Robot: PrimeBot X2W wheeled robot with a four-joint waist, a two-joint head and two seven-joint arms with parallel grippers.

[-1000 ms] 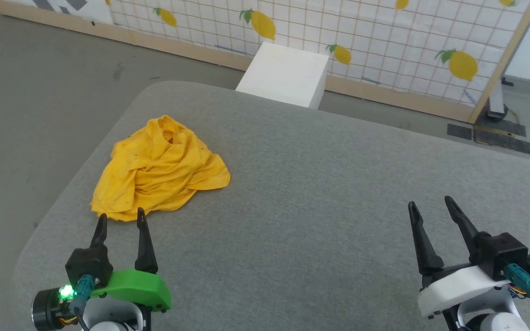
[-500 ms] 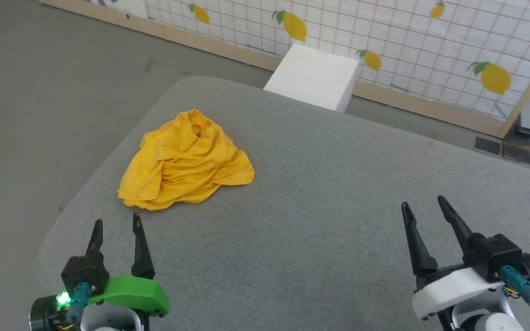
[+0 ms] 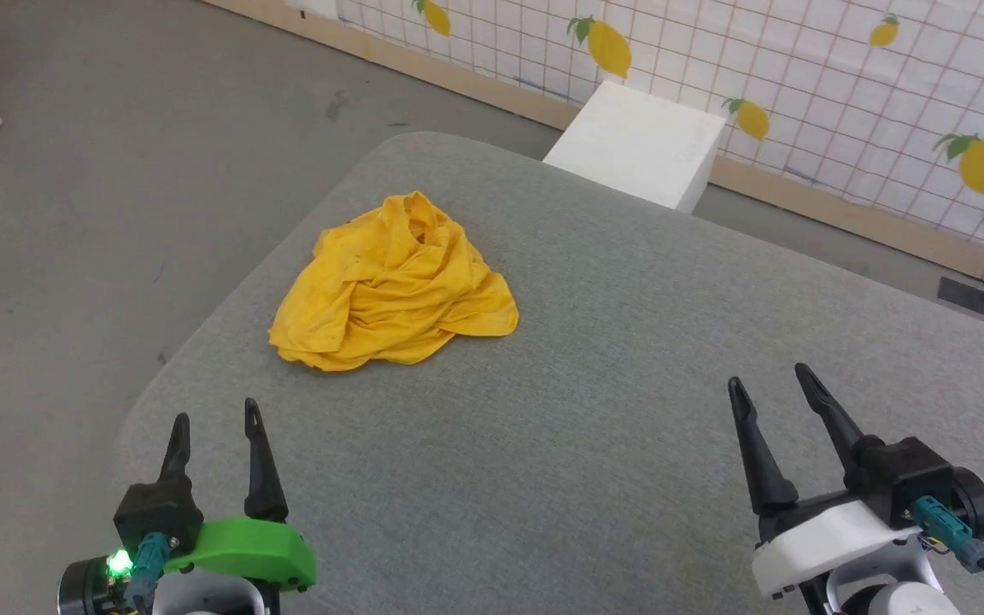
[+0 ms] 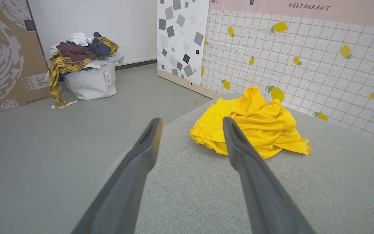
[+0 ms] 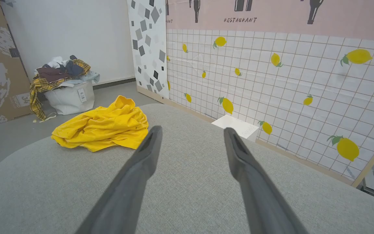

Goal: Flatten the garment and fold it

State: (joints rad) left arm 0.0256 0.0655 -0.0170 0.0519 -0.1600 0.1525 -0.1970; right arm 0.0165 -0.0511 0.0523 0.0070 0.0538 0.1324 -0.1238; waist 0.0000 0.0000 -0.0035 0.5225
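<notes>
The garment is a mustard-yellow T-shirt lying in a crumpled heap on the far left part of the grey padded table; no print shows. In the left wrist view the garment lies just beyond the fingertips, to the right. In the right wrist view the garment sits to the left. My left gripper hovers open at the lower left, short of the heap. At the lower right my right gripper is open, with nothing between its fingers.
A white box stands on the floor behind the table, against a lemon-print tiled panel. A white bin heaped with clothes sits on the grey floor to the left. The table's rounded corner is near my left gripper.
The head camera has swung left, so the whole picture has shifted right. Both grippers stay open and the garment lies as before.
</notes>
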